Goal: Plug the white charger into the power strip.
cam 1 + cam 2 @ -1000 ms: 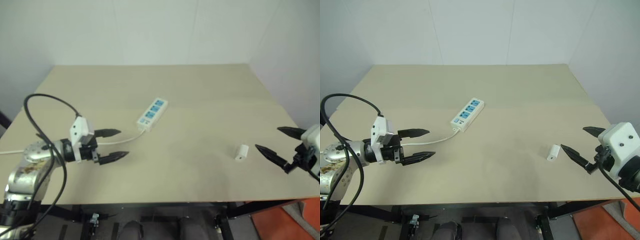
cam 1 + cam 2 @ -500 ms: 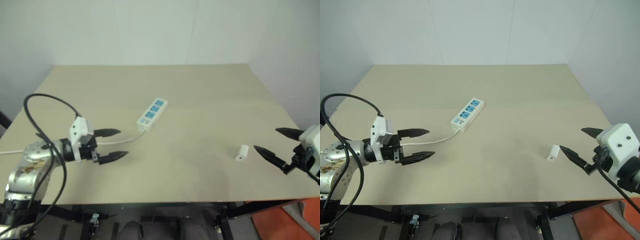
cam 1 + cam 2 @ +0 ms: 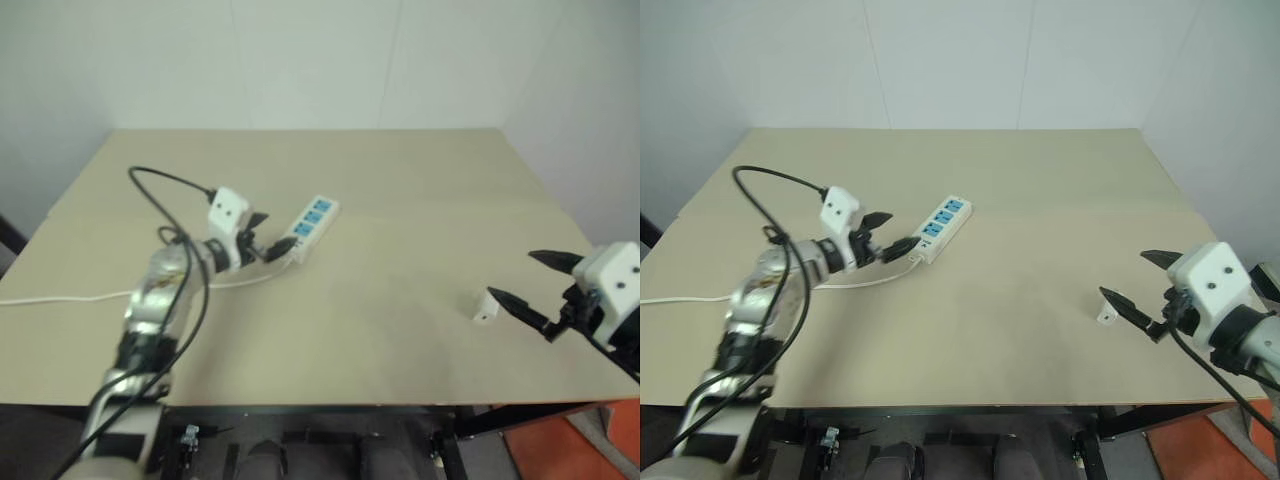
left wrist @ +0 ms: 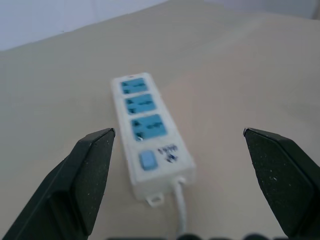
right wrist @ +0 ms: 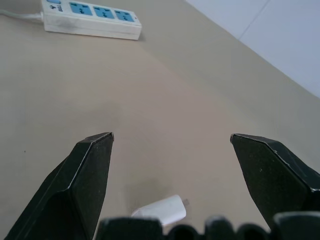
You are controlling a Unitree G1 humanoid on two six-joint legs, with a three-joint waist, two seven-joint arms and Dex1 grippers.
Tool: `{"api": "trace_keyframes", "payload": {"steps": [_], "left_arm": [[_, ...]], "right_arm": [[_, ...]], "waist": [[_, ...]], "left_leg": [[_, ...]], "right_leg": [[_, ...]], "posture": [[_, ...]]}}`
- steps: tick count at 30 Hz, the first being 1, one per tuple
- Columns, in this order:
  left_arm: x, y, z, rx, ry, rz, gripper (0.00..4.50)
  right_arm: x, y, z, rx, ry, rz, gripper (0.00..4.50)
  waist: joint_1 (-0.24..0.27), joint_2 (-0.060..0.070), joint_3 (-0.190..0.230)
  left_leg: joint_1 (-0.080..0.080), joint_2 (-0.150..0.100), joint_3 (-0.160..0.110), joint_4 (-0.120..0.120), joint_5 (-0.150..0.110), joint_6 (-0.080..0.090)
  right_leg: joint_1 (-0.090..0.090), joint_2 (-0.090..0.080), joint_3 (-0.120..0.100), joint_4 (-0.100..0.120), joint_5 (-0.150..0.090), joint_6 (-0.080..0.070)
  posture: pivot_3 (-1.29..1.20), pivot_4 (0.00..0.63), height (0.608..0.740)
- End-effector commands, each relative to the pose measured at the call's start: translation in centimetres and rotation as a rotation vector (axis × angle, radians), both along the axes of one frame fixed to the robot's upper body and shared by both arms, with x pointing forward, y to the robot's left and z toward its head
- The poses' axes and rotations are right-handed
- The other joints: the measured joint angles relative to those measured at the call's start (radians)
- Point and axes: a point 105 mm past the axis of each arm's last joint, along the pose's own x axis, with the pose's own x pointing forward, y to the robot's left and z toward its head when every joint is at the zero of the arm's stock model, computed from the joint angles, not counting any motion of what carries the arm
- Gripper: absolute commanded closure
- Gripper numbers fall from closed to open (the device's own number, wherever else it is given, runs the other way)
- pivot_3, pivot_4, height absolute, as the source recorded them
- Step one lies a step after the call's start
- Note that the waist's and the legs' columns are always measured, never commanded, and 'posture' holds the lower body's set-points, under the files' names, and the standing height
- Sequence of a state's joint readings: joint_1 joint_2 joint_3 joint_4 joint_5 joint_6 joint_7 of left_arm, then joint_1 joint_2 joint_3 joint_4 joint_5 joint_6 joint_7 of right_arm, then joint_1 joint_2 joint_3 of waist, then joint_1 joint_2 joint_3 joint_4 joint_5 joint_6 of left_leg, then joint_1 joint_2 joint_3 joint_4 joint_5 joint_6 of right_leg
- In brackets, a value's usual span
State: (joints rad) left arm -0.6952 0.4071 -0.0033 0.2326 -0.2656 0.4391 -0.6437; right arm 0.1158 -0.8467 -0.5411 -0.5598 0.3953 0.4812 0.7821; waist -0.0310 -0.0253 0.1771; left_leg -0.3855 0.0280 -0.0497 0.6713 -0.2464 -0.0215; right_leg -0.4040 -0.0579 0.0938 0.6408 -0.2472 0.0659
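The power strip lies slantwise on the tan table, white with three blue socket panels; its switch end points toward my left arm. My left gripper is open at that switch end, and in the left wrist view its fingers straddle the strip from a short way back, not touching it. The white charger lies on its side at the table's right. My right gripper is open just right of it, and the charger shows low between its fingers.
The strip's thin white cord runs from the switch end along the table to the left edge. A black cable loops above my left arm. The table's front edge is near, and white walls stand behind and to the right.
My left arm has swung forward and to the right, from the near left of the table up to the strip's switch end. The right gripper has edged left toward the charger.
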Motion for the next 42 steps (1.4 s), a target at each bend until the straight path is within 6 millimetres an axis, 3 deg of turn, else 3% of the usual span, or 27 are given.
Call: {"api": "trace_keyframes", "payload": {"steps": [1, 8, 17, 36, 41, 42], "left_arm": [[1.9, -1.2, -0.3, -0.009, -0.043, 0.049, 0.00], [3.5, -4.4, -2.6, 0.005, -0.033, 0.032, 0.00], [4.8, -3.8, -4.6, 0.002, 0.002, 0.153, 0.00], [3.6, -4.1, -9.9, 0.057, 0.236, 0.154, 0.00], [3.3, -4.9, -9.9, 0.061, 0.238, 0.105, 1.14], [3.3, -5.0, -9.9, 0.061, 0.237, 0.099, 1.18]], "right_arm": [[0.1, 1.1, 1.2, -0.023, -0.067, 0.030, 0.07], [0.2, 1.8, 1.3, -0.018, -0.079, 0.040, 0.07], [-0.2, 2.4, 1.0, -0.003, -0.072, 0.052, 0.07], [-0.2, 2.9, 1.0, 0.003, -0.073, 0.071, 0.07], [-0.1, 3.1, 1.0, 0.005, -0.077, 0.076, 0.00], [-0.1, 3.1, 1.0, 0.006, -0.078, 0.077, 0.00]], "waist": [[-0.001, 0.000, 0.000], [0.001, -0.001, 0.000], [0.007, -0.001, 0.001], [0.016, -0.001, 0.000], [0.016, 0.000, 0.000], [0.016, 0.000, 0.000]], "left_leg": [[0.000, 0.000, 0.000, 0.000, 0.000, 0.000], [-0.001, -0.001, 0.000, 0.000, 0.000, 0.000], [-0.001, -0.001, -0.001, 0.000, 0.000, 0.000], [0.001, -0.001, -0.001, 0.000, 0.000, 0.000], [0.001, -0.001, -0.001, 0.000, 0.000, 0.000], [0.001, -0.001, -0.001, 0.000, 0.000, 0.000]], "right_leg": [[0.000, 0.000, 0.000, 0.000, 0.000, 0.000], [-0.001, 0.000, 0.000, -0.001, 0.002, -0.003], [-0.001, 0.000, 0.000, 0.000, 0.000, 0.000], [0.001, 0.000, 0.000, 0.000, 0.000, 0.001], [0.001, 0.000, 0.000, 0.000, 0.000, 0.001], [0.001, 0.000, 0.000, 0.000, 0.000, 0.001]], "posture": [[0.00, 0.150, 0.740], [0.00, 0.150, 0.740], [0.00, 0.150, 0.740], [0.00, 0.150, 0.740], [0.00, 0.150, 0.740], [0.00, 0.150, 0.740]]}}
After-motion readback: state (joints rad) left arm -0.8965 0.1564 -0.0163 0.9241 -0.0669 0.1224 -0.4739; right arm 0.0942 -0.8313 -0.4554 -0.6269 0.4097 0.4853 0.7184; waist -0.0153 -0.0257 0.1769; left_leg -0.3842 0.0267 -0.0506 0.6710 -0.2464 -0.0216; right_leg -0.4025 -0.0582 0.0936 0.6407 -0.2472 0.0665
